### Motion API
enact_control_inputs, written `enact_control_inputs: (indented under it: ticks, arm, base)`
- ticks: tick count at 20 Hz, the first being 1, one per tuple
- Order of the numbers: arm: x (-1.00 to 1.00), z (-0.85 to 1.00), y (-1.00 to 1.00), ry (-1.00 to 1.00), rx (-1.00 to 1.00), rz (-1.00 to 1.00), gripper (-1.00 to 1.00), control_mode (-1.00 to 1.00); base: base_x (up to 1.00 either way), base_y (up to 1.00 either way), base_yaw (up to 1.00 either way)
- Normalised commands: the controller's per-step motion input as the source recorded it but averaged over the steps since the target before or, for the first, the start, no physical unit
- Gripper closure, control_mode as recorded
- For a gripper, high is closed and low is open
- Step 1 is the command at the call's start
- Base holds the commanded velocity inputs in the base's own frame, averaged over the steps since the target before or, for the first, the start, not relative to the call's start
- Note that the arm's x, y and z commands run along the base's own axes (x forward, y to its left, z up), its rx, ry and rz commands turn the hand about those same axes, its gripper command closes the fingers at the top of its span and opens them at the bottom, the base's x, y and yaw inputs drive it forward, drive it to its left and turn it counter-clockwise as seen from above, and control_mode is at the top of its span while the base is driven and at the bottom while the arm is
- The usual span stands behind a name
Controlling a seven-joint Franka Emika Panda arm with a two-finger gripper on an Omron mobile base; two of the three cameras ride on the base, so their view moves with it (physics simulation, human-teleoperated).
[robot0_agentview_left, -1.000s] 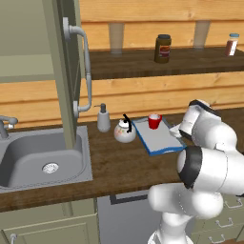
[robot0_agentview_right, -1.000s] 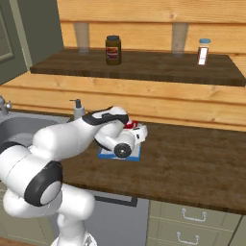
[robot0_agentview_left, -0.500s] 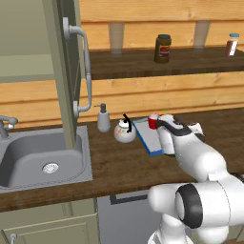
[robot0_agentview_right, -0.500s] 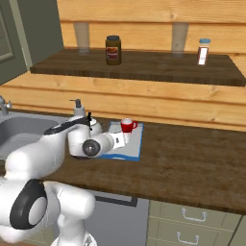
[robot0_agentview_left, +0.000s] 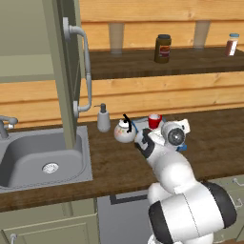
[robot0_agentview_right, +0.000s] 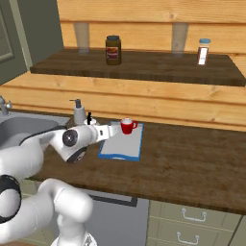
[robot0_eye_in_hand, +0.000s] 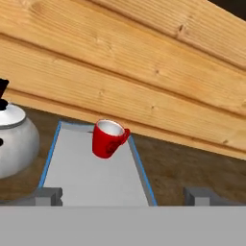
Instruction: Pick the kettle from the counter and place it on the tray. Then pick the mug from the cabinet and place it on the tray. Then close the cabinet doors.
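The red mug (robot0_eye_in_hand: pixel 107 139) stands upright on the far end of the blue-rimmed tray (robot0_eye_in_hand: pixel 91 178), also seen as mug (robot0_agentview_right: pixel 127 126) on tray (robot0_agentview_right: pixel 122 145). The white kettle (robot0_eye_in_hand: pixel 12 139) with its black handle sits on the dark counter (robot0_agentview_right: pixel 192 163), just outside the tray's left rim; it shows as kettle (robot0_agentview_left: pixel 125 132) left of the mug (robot0_agentview_left: pixel 154 121). My gripper (robot0_eye_in_hand: pixel 125 197) hovers low over the tray's near end, pointing at the mug, open with nothing between its fingers (robot0_eye_in_hand: pixel 48 196). One cabinet door (robot0_agentview_left: pixel 64 71) stands open with its bar handle (robot0_agentview_left: pixel 86 66).
A pump soap dispenser (robot0_agentview_left: pixel 103 119) stands behind the kettle, and the steel sink (robot0_agentview_left: pixel 43 162) lies to the left. A dark jar (robot0_agentview_right: pixel 113 50) and a small shaker (robot0_agentview_right: pixel 203 52) rest on the wooden shelf above. My own arm covers much of the tray in the left base view.
The arm has swung left across the tray, uncovering the mug, and now points at it from the near side. The jaws stayed open; mug and kettle did not move.
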Motion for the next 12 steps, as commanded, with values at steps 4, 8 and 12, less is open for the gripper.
enact_control_inputs:
  ticks: [4, 8, 12]
  arm:
    - [-0.47, 0.44, 0.08, 0.39, 0.15, 0.00, -1.00, -1.00]
    - [-0.53, 0.46, 0.01, 0.38, 0.24, 0.00, -1.00, -1.00]
    - [-0.29, 0.31, 0.11, 0.37, 0.25, 0.08, -1.00, -1.00]
  base:
    - [0.00, 0.00, 0.00]
    - [0.00, 0.00, 0.00]
    - [0.00, 0.00, 0.00]
